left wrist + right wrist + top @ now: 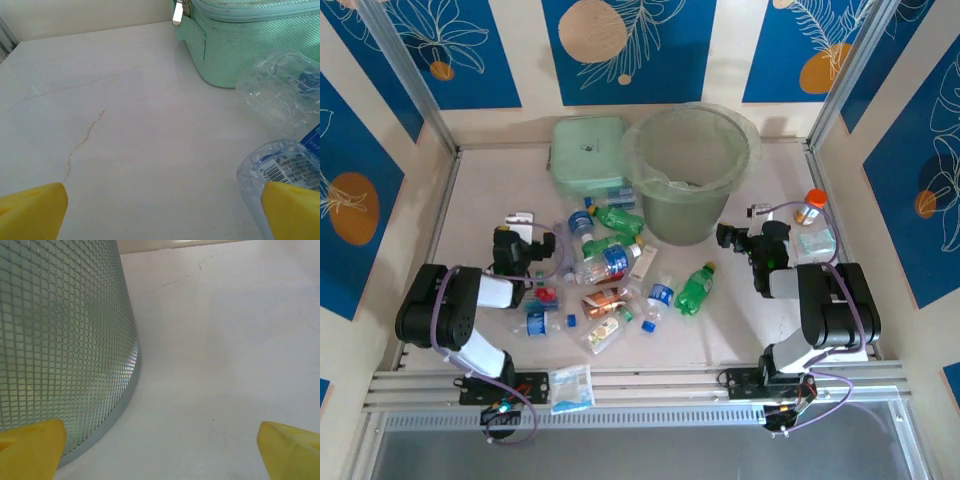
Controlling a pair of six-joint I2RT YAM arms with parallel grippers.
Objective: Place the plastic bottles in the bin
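The plastic bottles lie scattered mid-table: a green one [695, 288], another green one [618, 218], a clear one with a blue label [605, 262] and one with a red-orange label [605, 298]. The bin [692, 170], a round pale green bucket with a clear liner, stands behind them. My left gripper [525, 235] is open over bare table left of the pile. Beside its right fingertip [292, 210] lies a clear labelled bottle [280, 167], with a crumpled clear bottle [280, 85] further off. My right gripper [755, 230] is open and empty just right of the bin, whose wall [60, 340] rises to its left.
A flat pale green zipped box [588, 155] lies left of the bin; its corner [240, 45] shows in the left wrist view. An orange-capped vial [810, 207] and a packet [815, 243] sit at the right. Another packet [570, 388] rests on the front rail.
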